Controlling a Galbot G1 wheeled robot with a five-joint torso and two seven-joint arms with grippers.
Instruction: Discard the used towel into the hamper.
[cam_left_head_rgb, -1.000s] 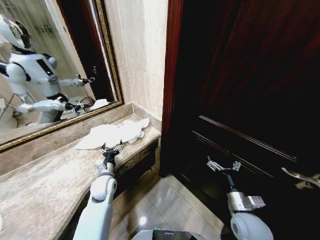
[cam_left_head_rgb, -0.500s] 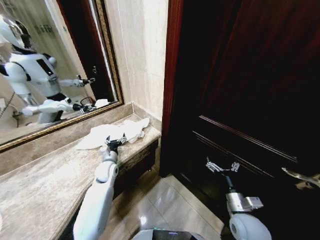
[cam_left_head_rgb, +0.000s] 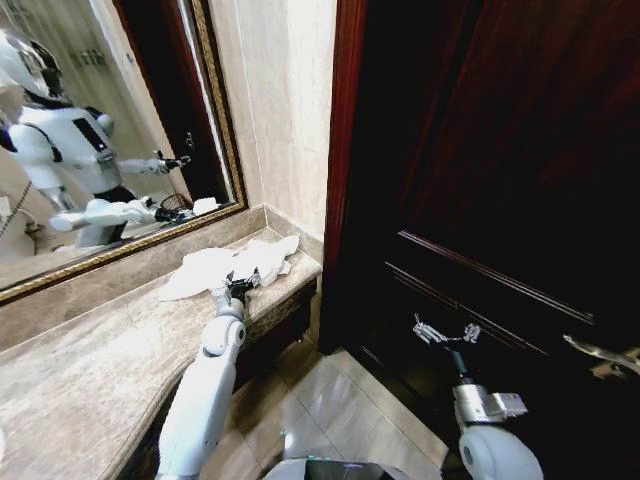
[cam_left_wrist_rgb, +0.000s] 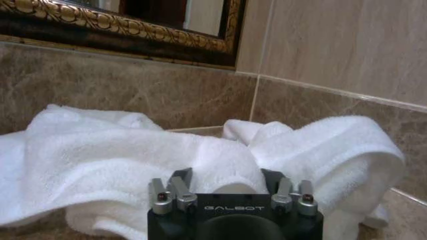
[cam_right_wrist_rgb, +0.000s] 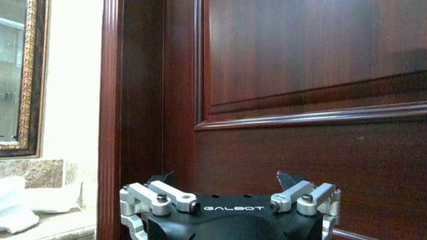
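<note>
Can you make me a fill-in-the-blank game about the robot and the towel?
1. The white towel lies on the marble ____ under the mirror.
2. The ____ gripper is right at the towel, fingers open.
3. The right gripper hangs in front of the dark wooden ____.
4. The towel's colour is ____.

Missing words: counter; left; door; white

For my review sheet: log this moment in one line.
left gripper: open, at white towel on marble counter | right gripper: open, idle before dark wooden door
</note>
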